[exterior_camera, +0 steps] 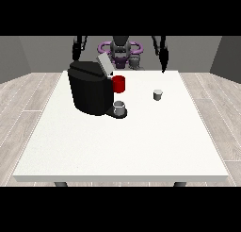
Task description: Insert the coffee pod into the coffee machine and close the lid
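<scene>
Black, boxy coffee machine [89, 92] is the landmark here, sitting on the large white table [122, 146] with its grey lid [104, 65] flipped up and tilted back, so the lid is open and the pod slot should be reachable from above. A small grey cup [120, 108] stands on the machine's drip base at its front, and the machine's red cylindrical pod holder is right above that, fixed to the machine.

The little grey coffee pod [157, 95] sits upright on the table, well apart from the machine, off toward the view's right. Nothing is touching it.

Both arms are up near the robot's body, far behind the machine. The hand at the view's right [163, 61] hangs above the table's far edge, fingers pointing down, holding nothing; whether they're spread or curled I honestly can't tell. Same for the hand at the view's left [76, 49], up behind the machine, too small to read.

So my guess is we're at the very start, with the reach for the pod not yet begun. What could go wrong: the pod is tiny and light-looking, so a sloppy approach could tip it or knock it away. Also the open lid is right beside the red pod holder, so a hand carrying the pod in could bump either.
</scene>
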Controlling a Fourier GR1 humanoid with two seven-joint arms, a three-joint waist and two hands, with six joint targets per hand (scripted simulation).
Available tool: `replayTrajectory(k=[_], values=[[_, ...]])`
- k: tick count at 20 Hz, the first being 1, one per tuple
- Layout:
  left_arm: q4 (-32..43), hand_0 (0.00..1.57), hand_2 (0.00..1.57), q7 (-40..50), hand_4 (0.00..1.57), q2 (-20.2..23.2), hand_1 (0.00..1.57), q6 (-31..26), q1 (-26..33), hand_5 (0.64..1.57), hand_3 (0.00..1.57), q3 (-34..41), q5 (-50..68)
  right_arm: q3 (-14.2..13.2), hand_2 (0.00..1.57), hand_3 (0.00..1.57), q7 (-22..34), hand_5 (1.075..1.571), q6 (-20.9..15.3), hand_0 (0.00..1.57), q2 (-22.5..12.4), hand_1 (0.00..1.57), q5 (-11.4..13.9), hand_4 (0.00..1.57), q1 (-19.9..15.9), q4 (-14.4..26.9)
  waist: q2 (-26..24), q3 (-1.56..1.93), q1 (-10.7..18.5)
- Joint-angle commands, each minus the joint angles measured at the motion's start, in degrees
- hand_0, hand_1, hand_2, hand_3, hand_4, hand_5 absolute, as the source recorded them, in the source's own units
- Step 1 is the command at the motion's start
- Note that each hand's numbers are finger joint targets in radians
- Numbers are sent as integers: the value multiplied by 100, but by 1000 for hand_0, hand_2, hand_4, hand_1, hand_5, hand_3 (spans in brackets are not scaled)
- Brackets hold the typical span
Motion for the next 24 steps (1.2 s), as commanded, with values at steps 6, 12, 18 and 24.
replayTrajectory(k=[6, 12, 18, 24], values=[[89, 0, 0, -835, 282, 113, 0, -596, -162, 1571, 0, 320, 575, 54, 0, 0, 114, 1571, 149, 0, 63, 0, -154, 128, 161, -137, -324, 345, -110], [174, 0, 0, -1025, 320, 350, 0, -443, -354, 1571, 0, 125, -166, -530, 0, 0, -845, 1571, -547, 0, 336, 0, -251, 145, -88, 179, -119, 349, -146], [1223, 0, 0, -940, 0, 1355, 0, -623, -1218, 1571, 0, 1005, -201, -162, 0, 0, -714, 1571, -408, 0, 436, 0, -251, 177, -93, -327, 298, 345, -770], [2051, 0, 0, -374, 0, 1637, 0, -986, -2130, 1571, 0, 1108, -39, -3, 0, 0, -824, 1571, -681, 0, 510, 0, -218, 192, -588, -142, 722, 347, -807]])
